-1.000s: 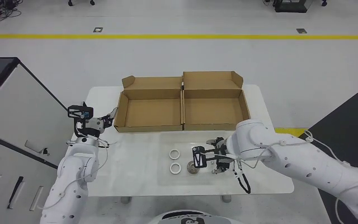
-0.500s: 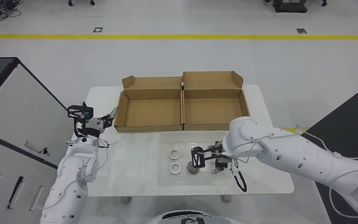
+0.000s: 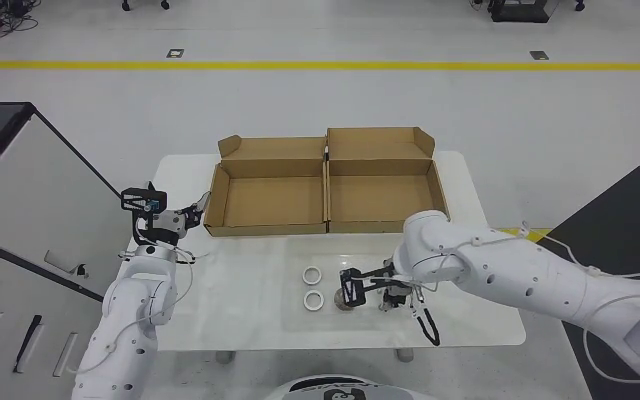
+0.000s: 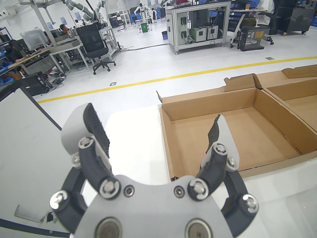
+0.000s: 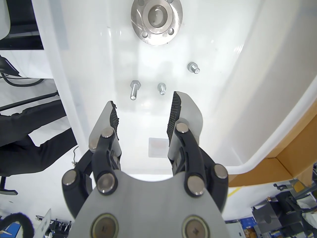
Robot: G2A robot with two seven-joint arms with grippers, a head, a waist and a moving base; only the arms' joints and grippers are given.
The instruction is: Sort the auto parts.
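Note:
A round metal flange with several holes lies in a white tray on the table, ahead of my right gripper. That gripper is open and empty, hovering above the table. Three small bolts lie between its fingertips and the flange. In the top view the right gripper sits just to the right of the flange, with two white rings to its left. My left gripper is open and empty, held at the table's left end beside the left cardboard box.
Two open, empty cardboard boxes stand side by side at the back of the table. A corner of the right box is close to my right wrist. The table's front edge runs just beyond the parts.
The right arm's elbow has swung left and its gripper has crept a little toward the flange. The left arm has not moved.

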